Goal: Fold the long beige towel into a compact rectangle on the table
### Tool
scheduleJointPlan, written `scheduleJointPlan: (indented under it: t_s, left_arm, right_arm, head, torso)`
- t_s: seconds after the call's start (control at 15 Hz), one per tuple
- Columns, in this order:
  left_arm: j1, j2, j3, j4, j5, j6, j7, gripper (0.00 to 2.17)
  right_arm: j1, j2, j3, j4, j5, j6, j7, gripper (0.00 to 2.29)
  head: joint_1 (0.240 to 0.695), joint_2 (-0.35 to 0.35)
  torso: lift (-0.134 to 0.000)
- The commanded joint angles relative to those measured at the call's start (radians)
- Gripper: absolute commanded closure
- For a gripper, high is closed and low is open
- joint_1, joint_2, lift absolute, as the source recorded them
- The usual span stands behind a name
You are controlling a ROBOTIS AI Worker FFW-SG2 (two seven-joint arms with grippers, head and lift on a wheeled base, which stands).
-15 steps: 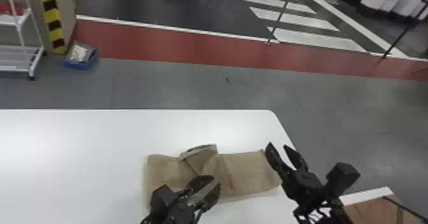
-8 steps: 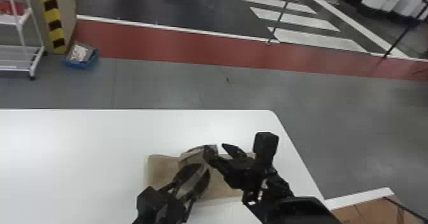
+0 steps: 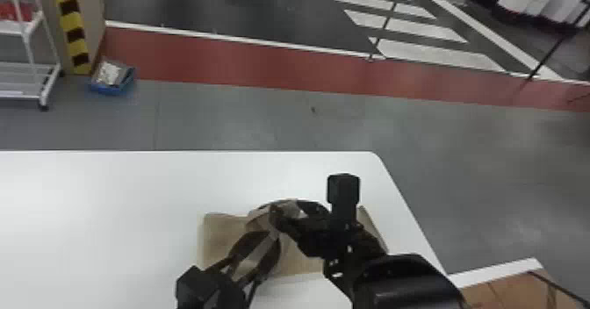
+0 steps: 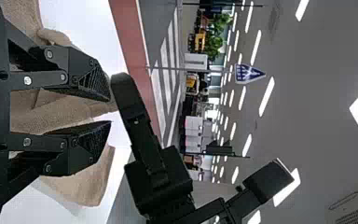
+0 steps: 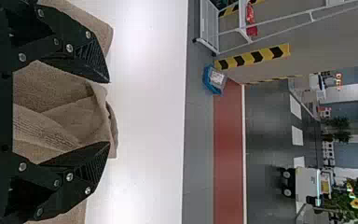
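My left gripper (image 3: pixel 272 238) stands only slightly open over the middle of the beige towel (image 3: pixel 217 240), which lies on the white table with a bunched, raised fold. From the right, my right gripper (image 3: pixel 282 210) reaches over that fold, its fingers parted, and its arm hides much of the towel's right part. In the left wrist view, cloth of the towel (image 4: pixel 86 186) shows behind and between the fingers of my left gripper (image 4: pixel 110 110). The right wrist view has the towel's creased fold (image 5: pixel 70 119) between the spread fingers of my right gripper (image 5: pixel 108 112).
The white table (image 3: pixel 109 207) has its right edge just beyond the towel. At lower right is a brown surface with a white edge (image 3: pixel 496 273). A white rack (image 3: pixel 30 36) and a blue box (image 3: pixel 112 77) stand on the floor behind.
My right arm has swung left from the towel's right end to its middle fold, close to the left gripper. The left gripper has shifted slightly left and away from the robot.
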Motion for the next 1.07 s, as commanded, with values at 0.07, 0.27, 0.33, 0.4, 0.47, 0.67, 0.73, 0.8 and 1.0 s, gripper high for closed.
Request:
scheduleJointPlan:
  t_s: [0.07,0.27,0.33,0.4,0.47,0.67,0.73,0.8,1.0]
  left_arm:
    - [-0.002,0.001,0.0,0.005,-0.009,0.0,0.005,0.84]
    - [-0.006,-0.001,0.002,0.006,-0.02,0.003,0.005,0.84]
    - [-0.006,-0.001,0.003,0.006,-0.021,0.003,0.006,0.84]
    - [-0.006,-0.001,0.005,0.006,-0.021,0.003,0.006,0.84]
    - [-0.006,-0.001,0.008,0.006,-0.023,0.003,0.006,0.84]
    - [-0.006,0.001,0.011,0.008,-0.026,0.003,0.006,0.84]
    - [-0.006,0.001,0.012,0.008,-0.026,0.0,0.005,0.84]
    - [-0.006,0.001,0.015,0.009,-0.027,0.0,0.005,0.84]
    - [-0.006,0.005,0.023,0.017,-0.027,-0.003,0.003,0.84]
  right_arm:
    - [-0.002,-0.006,-0.018,-0.009,0.032,-0.006,-0.031,0.49]
    - [-0.038,-0.023,-0.037,0.039,0.041,0.018,-0.024,0.49]
    - [-0.044,-0.024,-0.039,0.049,0.041,0.028,-0.019,0.49]
    - [-0.045,-0.024,-0.039,0.059,0.046,0.031,-0.019,0.49]
    - [-0.047,-0.024,-0.037,0.063,0.055,0.028,-0.021,0.61]
    - [-0.042,-0.028,-0.047,0.065,0.055,0.021,-0.014,1.2]
    - [-0.024,-0.026,-0.057,0.059,0.052,-0.009,-0.011,1.24]
    - [0.004,-0.026,-0.068,0.049,0.041,-0.055,-0.01,1.24]
    - [0.131,-0.023,-0.145,0.007,-0.017,-0.23,-0.03,1.24]
  head:
    - [0.695,-0.35]
    - [0.695,-0.35]
    - [0.695,-0.35]
    - [0.695,-0.35]
    - [0.695,-0.35]
    - [0.695,-0.35]
    - [0.695,-0.35]
    - [0.695,-0.35]
    - [0.695,-0.35]
  torso:
    - [0.0]
    - [0.0]
    - [0.0]
    - [0.0]
    - [0.0]
    - [0.0]
    - [0.0]
    - [0.0]
    - [0.0]
